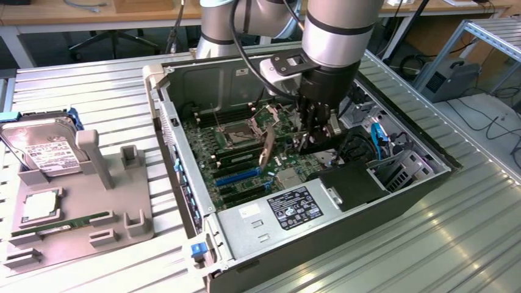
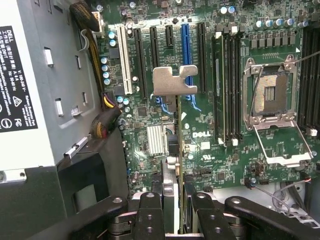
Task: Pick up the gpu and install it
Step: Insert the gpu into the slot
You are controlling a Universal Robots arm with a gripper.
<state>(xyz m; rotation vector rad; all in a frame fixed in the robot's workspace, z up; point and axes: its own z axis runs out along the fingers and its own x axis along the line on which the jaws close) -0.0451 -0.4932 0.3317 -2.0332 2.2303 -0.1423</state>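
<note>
I've got the gpu [image 2: 178, 135] pinched edge-on in the hand [image 2: 177, 212], fingers clamped on both faces, its pale bracket [image 2: 172, 80] at the far end. It's hanging above the motherboard [image 2: 210, 145] inside the open PC case [image 1: 175, 122], over the slots [image 2: 186, 42] beside the open CPU socket [image 2: 272, 92]. The hard drive [image 1: 45, 149] sits outside the case on the grey fixture [image 1: 89, 207].

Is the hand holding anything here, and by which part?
Yes: the hand is shut on the gpu, gripping the card's edge opposite its metal bracket, above the motherboard.
</note>
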